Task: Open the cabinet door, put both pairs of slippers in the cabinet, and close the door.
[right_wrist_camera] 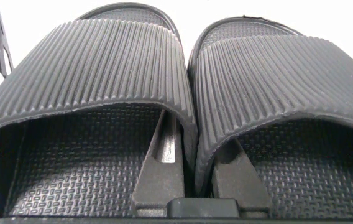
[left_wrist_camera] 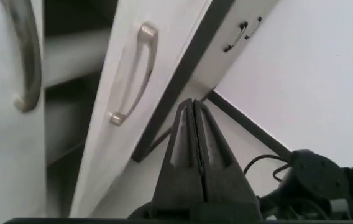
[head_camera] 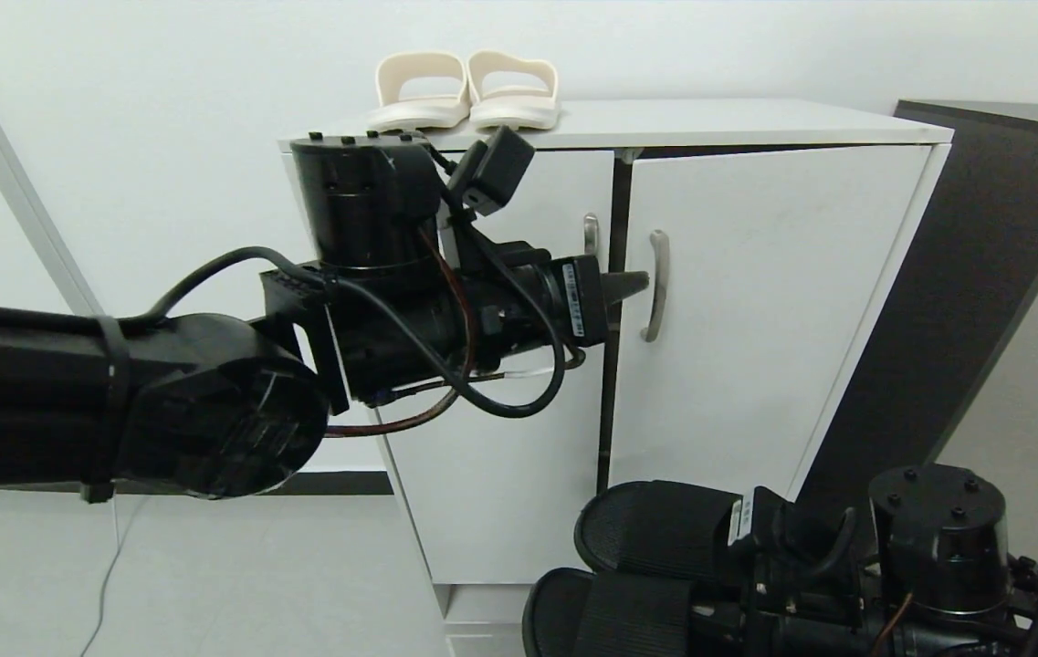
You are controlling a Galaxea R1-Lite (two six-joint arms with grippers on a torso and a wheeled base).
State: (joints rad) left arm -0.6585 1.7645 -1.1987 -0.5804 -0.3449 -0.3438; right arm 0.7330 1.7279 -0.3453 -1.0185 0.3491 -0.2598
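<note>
From the left edge of the head view the left arm stretches to mid-frame, where the left pincer (head_camera: 633, 285) points at the dark gap (head_camera: 607, 411) between the two doors of the cabinet (head_camera: 756, 123). Its fingers are pressed together and hold nothing. The tip lies just beside the right handle (head_camera: 655, 285), though whether it touches cannot be told.

At the upper middle, the white slippers (head_camera: 464, 91) stand side by side on the cabinet top. The left door (head_camera: 500, 493) carries the left handle (head_camera: 590, 234), partly hidden behind the wrist. The right door (head_camera: 756, 319) looks slightly ajar, and the left wrist view shows a shelf (left_wrist_camera: 74, 59) through the opening.

The step in hand appears to be opening the door. To do it well, the pressed tip would best slip behind the door edge or the handle. It should then sweep along the hinge's arc rather than straight out, so that it does not slide off.

At the lower right the right pincer (right_wrist_camera: 195, 143) grips the black slippers (head_camera: 655, 538), one finger inside each shoe, pinching the two adjoining side walls together. That pair should be kept low and clear of the swinging door.
</note>
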